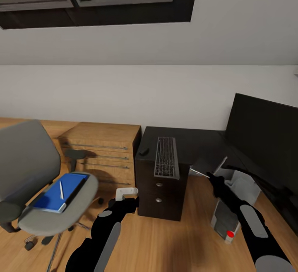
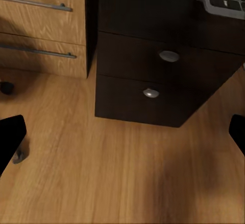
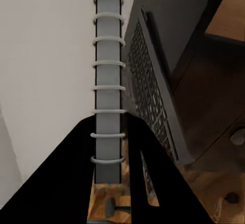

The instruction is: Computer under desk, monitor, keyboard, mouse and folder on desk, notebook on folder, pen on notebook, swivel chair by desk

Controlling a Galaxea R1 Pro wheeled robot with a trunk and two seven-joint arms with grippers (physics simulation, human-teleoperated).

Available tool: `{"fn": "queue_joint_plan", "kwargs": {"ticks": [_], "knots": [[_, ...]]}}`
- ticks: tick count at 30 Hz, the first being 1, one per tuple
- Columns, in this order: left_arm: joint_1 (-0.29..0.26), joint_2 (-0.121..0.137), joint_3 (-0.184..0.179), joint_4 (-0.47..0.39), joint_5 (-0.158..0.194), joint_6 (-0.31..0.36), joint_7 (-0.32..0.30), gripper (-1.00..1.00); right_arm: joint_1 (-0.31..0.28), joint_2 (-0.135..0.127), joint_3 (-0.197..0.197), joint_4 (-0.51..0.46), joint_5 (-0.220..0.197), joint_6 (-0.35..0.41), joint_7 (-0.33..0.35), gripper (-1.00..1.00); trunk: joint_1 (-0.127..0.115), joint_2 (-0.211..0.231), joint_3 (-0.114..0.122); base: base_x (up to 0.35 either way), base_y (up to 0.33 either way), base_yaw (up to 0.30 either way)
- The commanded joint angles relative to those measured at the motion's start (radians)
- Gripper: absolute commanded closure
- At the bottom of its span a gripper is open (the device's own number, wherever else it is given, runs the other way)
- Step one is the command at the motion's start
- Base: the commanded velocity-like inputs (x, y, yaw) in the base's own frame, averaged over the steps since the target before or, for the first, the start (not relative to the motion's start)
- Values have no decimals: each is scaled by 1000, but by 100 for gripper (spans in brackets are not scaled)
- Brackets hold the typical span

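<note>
My right gripper (image 1: pixel 209 177) is shut on a spiral-bound notebook (image 3: pixel 108 81), held edge-on (image 1: pixel 198 173) over the dark desk (image 1: pixel 194 139), just right of the keyboard (image 1: pixel 166 157). A small black mouse (image 1: pixel 144 151) lies at the keyboard's left. The black monitor (image 1: pixel 265 131) stands on the desk at the right. A grey computer tower (image 1: pixel 231 206) sits on the floor below my right arm. The blue folder (image 1: pixel 58 192) rests on the grey swivel chair (image 1: pixel 29 168) with the pen (image 1: pixel 61 189) on top. My left gripper (image 2: pixel 122 137) hangs open above the floor.
The desk's dark three-drawer unit (image 2: pixel 153 75) stands right ahead of my left gripper. A light wooden drawer cabinet (image 1: pixel 103 148) sits between it and the chair. Wood floor (image 1: pixel 165 243) spreads in front, and a white wall with a skylight rises behind.
</note>
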Motion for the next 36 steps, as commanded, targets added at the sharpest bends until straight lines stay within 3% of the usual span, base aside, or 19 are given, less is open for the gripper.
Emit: {"fn": "queue_joint_plan", "kwargs": {"ticks": [1, 3, 7, 21, 28, 36], "knots": [[-1, 0, -1, -1, 11, 3, 9, -100, -2, 0, -5, 2, -24, 8, 2, 100, 1, 0, -1, 325, 0, 0], [-1, 0, 1, -1, 11, 3, 8, -100, -4, -3, -11, 7, -81, 10, -1, 100, 1, 0, -1, 325, 0, 0], [-1, 0, 5, -1, 13, 3, 4, -100, -5, -3, -14, 29, -130, 11, -2, 100, 1, 0, -1, 325, 0, 0], [-1, -1, 5, -5, 14, 5, 5, -100, -4, 3, -15, 119, -143, 5, -2, 100, 1, 0, -1, 314, 60, 0], [-1, -2, 6, -18, 14, 7, 5, -100, -3, 5, -15, 128, -144, 3, 0, 100, 1, 0, -1, 62, 17, 0], [-1, -4, 5, -44, 15, 7, 6, -100, -3, 1, -41, 131, -142, -1, -1, 100, 31, -56, -26, 1, 0, 0]]}}
